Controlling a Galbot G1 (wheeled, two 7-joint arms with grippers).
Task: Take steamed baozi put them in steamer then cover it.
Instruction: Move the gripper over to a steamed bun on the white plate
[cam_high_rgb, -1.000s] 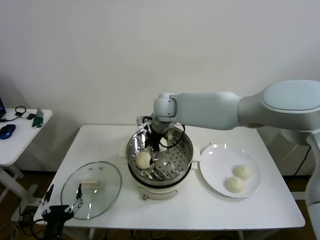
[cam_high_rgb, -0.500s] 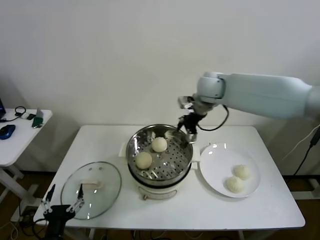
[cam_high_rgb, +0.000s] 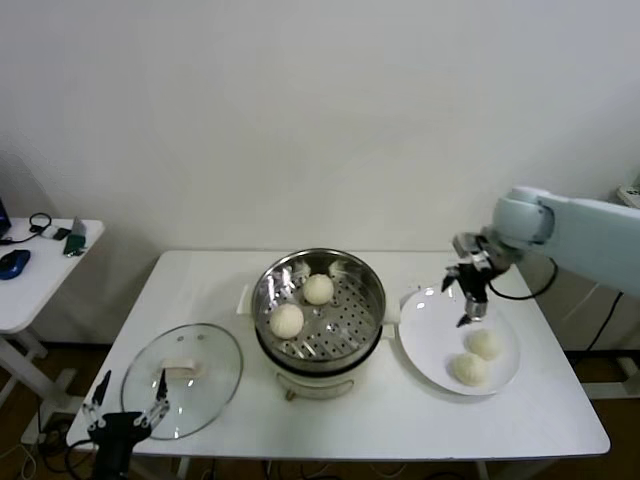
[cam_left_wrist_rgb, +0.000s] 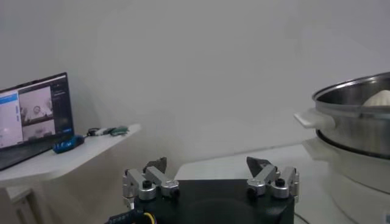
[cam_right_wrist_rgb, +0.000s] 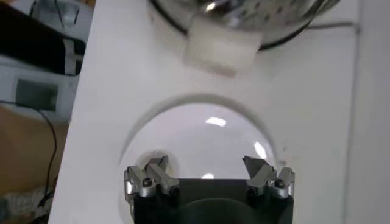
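Note:
The steel steamer (cam_high_rgb: 372, 300) stands mid-table on its white base with two baozi on the tray, one (cam_high_rgb: 318, 289) at the back and one (cam_high_rgb: 287, 320) at the front left. Two more baozi (cam_high_rgb: 485, 344) (cam_high_rgb: 470, 369) lie on the white plate (cam_high_rgb: 430, 335) to its right. My right gripper (cam_high_rgb: 468, 305) is open and empty, hovering over the plate's far part well above the buns; in the right wrist view the gripper (cam_right_wrist_rgb: 206, 165) sits above the plate (cam_right_wrist_rgb: 201, 131). The glass cover (cam_high_rgb: 205, 385) lies flat at the front left. My left gripper (cam_high_rgb: 125, 400) is parked open by the table's front-left edge.
A side table (cam_high_rgb: 30, 275) at the far left holds a mouse and small items. The steamer's white handle (cam_right_wrist_rgb: 219, 50) shows beyond the plate in the right wrist view. The left wrist view shows the steamer's side (cam_left_wrist_rgb: 359, 122) and a laptop (cam_left_wrist_rgb: 33, 115).
My right gripper left a second baozi in the steamer, rose out, and swung right over to the plate, open and empty. The left arm stayed put.

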